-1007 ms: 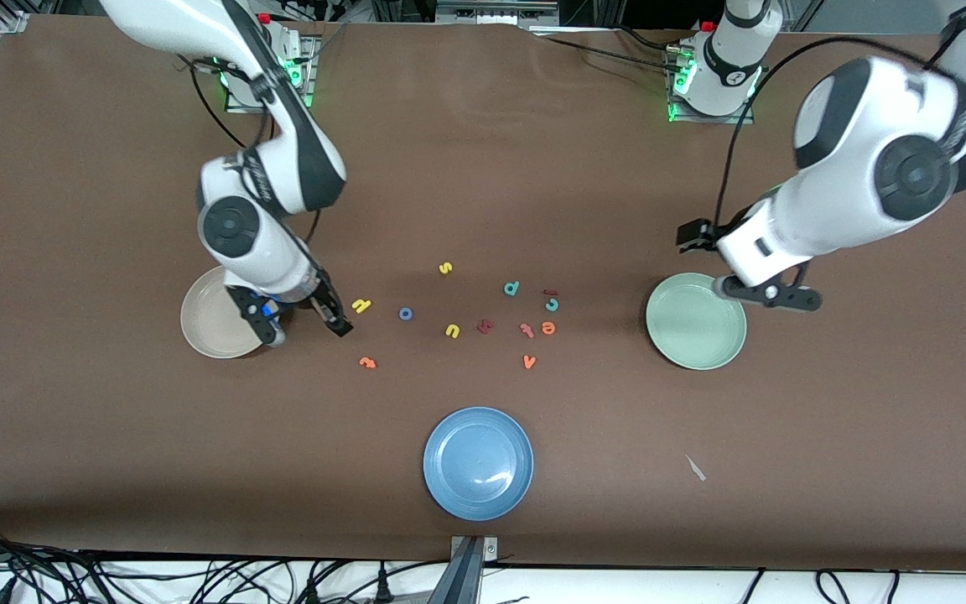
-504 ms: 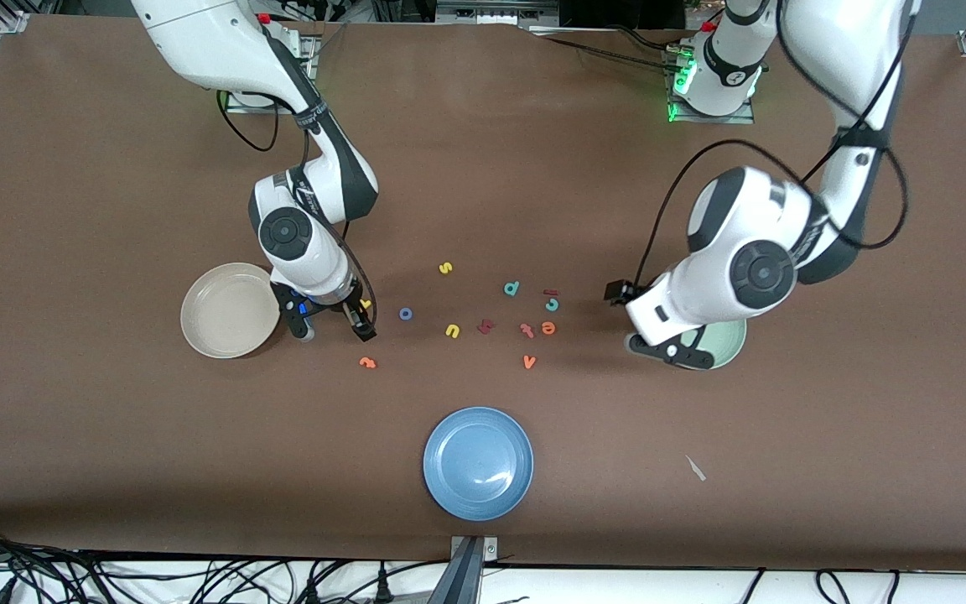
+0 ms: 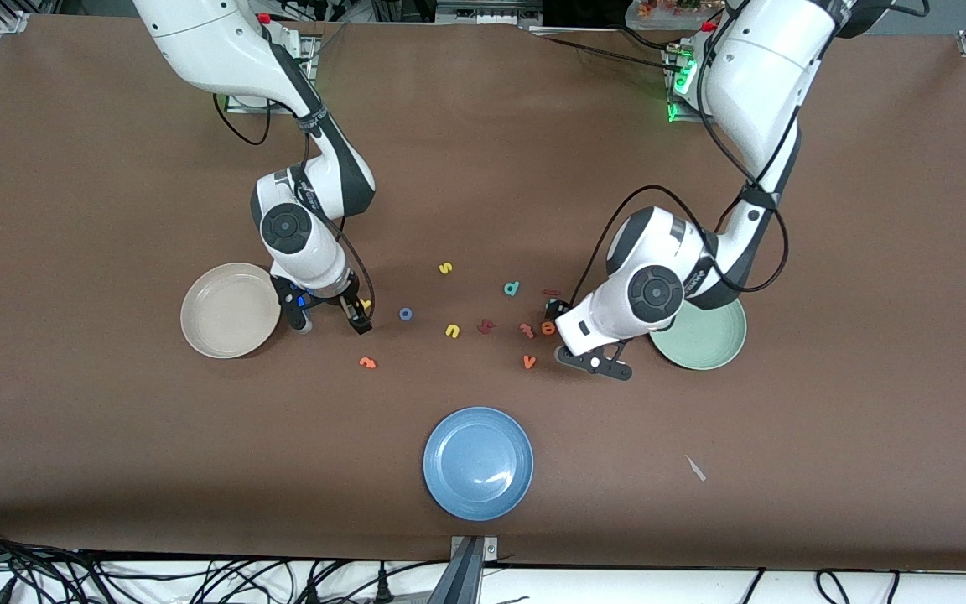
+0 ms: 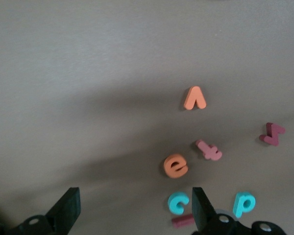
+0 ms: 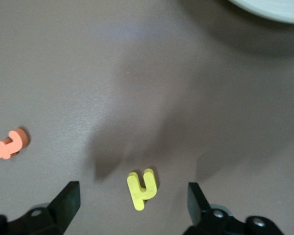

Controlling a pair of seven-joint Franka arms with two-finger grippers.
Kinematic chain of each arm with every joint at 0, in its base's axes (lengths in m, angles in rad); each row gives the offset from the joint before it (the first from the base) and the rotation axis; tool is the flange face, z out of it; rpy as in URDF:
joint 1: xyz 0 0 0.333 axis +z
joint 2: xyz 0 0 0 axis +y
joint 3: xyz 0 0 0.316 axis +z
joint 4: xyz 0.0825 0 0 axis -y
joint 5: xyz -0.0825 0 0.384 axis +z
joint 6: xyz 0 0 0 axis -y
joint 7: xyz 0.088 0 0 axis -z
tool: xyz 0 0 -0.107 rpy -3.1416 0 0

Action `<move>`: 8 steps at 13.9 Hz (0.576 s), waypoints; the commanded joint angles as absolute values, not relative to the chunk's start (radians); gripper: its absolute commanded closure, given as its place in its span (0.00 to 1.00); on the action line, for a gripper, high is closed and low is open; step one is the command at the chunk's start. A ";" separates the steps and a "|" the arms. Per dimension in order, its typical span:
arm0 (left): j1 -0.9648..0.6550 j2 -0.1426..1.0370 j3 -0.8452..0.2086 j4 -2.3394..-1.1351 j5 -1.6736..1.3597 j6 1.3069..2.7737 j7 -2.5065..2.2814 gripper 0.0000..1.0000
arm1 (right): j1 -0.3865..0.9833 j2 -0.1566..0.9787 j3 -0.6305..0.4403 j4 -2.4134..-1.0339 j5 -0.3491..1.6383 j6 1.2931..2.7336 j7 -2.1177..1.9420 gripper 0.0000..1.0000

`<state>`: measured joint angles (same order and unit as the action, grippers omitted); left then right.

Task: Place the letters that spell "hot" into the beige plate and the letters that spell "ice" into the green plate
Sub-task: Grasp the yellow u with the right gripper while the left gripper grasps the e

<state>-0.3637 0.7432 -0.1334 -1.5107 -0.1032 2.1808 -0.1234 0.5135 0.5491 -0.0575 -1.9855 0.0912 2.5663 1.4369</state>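
Note:
My right gripper [image 3: 330, 321] is open beside the beige plate [image 3: 230, 310], low over the yellow h [image 5: 142, 188], which lies between its open fingers. The orange t [image 3: 367, 362] lies nearer the camera, the blue o [image 3: 406, 314] toward the table's middle. My left gripper [image 3: 585, 346] is open over the letters beside the green plate [image 3: 705, 344], which its arm partly covers. In the left wrist view the teal c [image 4: 178, 202] and dark red i [image 4: 183, 221] lie just inside one finger [image 4: 201, 210]. The orange e [image 4: 175, 165] is just ahead of the gripper.
A blue plate [image 3: 478, 463] sits near the table's front edge. Other loose letters lie mid-table: yellow s [image 3: 445, 268], yellow u [image 3: 452, 330], teal d [image 3: 512, 288], a dark red letter [image 3: 485, 325], a reddish t [image 3: 527, 330], orange v [image 3: 529, 361]. A small scrap [image 3: 695, 468] lies apart.
The left arm swung from over the green plate to over the c and e. The right gripper shifted from the beige plate's edge to over the yellow h.

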 commanded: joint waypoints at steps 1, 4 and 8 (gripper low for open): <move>-0.419 0.773 -0.120 -1.471 -0.010 2.216 -0.097 0.00 | 0.517 0.564 -0.057 -1.996 0.106 2.602 1.434 0.06; -0.446 0.773 -0.126 -1.473 0.034 2.293 -0.077 0.00 | 0.517 0.569 -0.055 -1.996 0.106 2.605 1.433 0.08; -0.457 0.784 -0.127 -1.489 0.038 2.296 -0.029 0.01 | 0.517 0.581 -0.051 -1.993 0.106 2.620 1.434 0.25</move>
